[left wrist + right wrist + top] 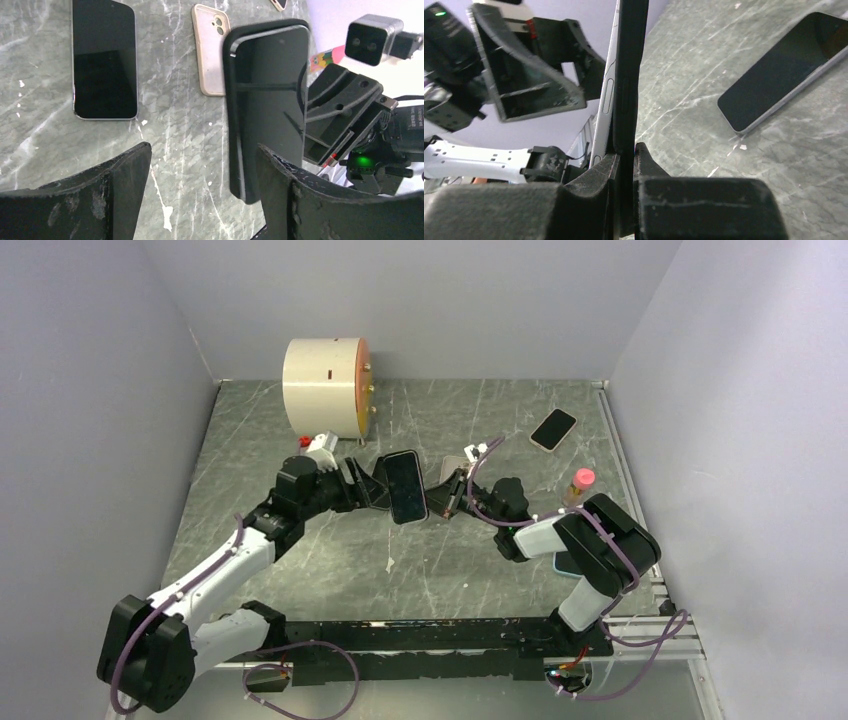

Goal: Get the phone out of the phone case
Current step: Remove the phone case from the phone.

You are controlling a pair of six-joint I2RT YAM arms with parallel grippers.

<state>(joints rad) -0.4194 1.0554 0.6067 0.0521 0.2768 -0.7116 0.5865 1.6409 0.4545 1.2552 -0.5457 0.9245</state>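
Note:
A black phone case (405,485) with the phone in it is held roughly flat above the table between the two arms. My right gripper (626,150) is shut on the case's black rim (631,60). The phone's silver side (605,95) stands slightly off the case along that edge. My left gripper (200,170) is open. The case's lower end (250,165) sits just inside the right finger (285,175); the frames do not show whether they touch. The phone's dark screen (272,85) faces the left wrist camera.
A bare dark phone (104,60) and an empty beige case (211,47) lie on the marble table below. Another phone (553,429) lies at the back right. A white drum (325,380) stands at the back left. A pink-capped bottle (580,485) stands by the right arm.

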